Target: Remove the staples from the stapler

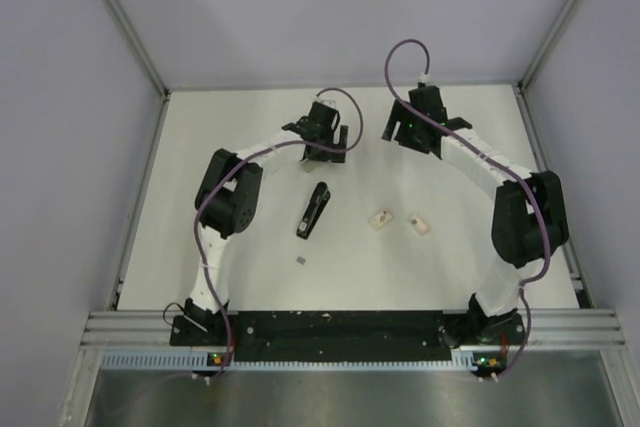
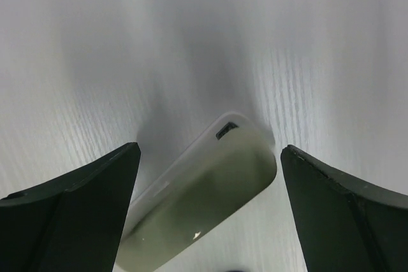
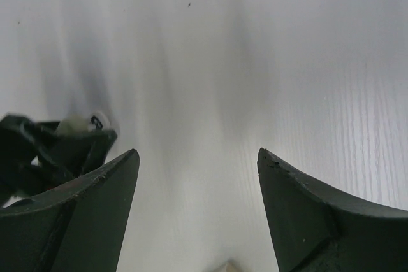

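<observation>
while the stapler (image 1: 313, 210) lies ungripped, the left gripper (image 2: 210, 150) gapes over a pale bar (image 2: 204, 202); right gripper (image 3: 197, 151) open too, empty; next, probably, pin and open the stapler

The far end of the stapler (image 1: 313, 210) is crowded by the left gripper (image 2: 210, 150), between whose spread fingers a pale bar (image 2: 204, 202) is seen, while two beige pieces (image 1: 380, 218) are found to its right, a small grey piece (image 1: 302, 261) just near of it, and bare table (image 1: 250, 117) on its left.
</observation>
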You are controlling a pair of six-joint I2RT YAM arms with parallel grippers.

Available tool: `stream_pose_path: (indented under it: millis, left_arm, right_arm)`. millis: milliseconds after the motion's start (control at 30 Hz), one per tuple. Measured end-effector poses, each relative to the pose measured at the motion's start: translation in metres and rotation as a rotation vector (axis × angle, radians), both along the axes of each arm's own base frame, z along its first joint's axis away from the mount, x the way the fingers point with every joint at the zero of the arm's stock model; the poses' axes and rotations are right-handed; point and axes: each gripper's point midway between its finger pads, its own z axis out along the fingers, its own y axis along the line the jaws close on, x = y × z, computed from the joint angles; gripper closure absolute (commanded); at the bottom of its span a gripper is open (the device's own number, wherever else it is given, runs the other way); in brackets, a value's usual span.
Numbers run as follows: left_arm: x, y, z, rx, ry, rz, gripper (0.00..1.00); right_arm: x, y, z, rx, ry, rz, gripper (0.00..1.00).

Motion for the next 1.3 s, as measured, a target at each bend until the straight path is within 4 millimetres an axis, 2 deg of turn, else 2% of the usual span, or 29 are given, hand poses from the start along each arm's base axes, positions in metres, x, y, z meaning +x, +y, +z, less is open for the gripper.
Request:
stream_pose_path:
  millis: [67, 167, 433, 567, 667, 833, 1000, 1167, 1300]
  left_arm:
    - [-0.009, 0.005, 0.001, 0.0, 0.01, 0.002, 0.02]
    - [-0.018, 0.01, 0.02, -0.015, -0.013, 0.008, 0.02]
    - [-0.027, 0.017, 0.12, -0.138, -0.231, 0.018, 0.02]
    - [-0.035, 0.016, 0.146, -0.193, -0.286, 0.0, 0.01]
    - [-0.045, 0.013, 0.149, -0.218, -0.285, -0.02, 0.02]
    - [-0.06, 0.007, 0.137, -0.239, -0.247, -0.047, 0.02]
    - [-0.068, 0.004, 0.127, -0.254, -0.214, -0.063, 0.02]
    - [-0.073, -0.003, 0.123, -0.292, -0.197, -0.086, 0.01]
    - [-0.079, -0.004, 0.119, -0.303, -0.183, -0.098, 0.02]
  right_arm:
    - [0.023, -0.003, -0.001, -0.016, -0.005, -0.032, 0.24]
    - [0.056, -0.008, -0.009, -0.03, -0.002, -0.07, 0.24]
    - [0.114, -0.026, -0.048, -0.048, 0.066, -0.164, 0.25]
    - [0.132, -0.031, -0.064, -0.046, 0.099, -0.196, 0.26]
    - [0.143, -0.031, -0.066, -0.04, 0.11, -0.209, 0.27]
    - [0.161, -0.02, -0.061, 0.009, 0.095, -0.205, 0.32]
    - [0.163, -0.009, -0.069, 0.059, 0.124, -0.184, 0.34]
    - [0.16, -0.01, -0.093, 0.041, 0.166, -0.18, 0.39]
    - [0.168, -0.012, -0.082, 0.029, 0.131, -0.172, 0.44]
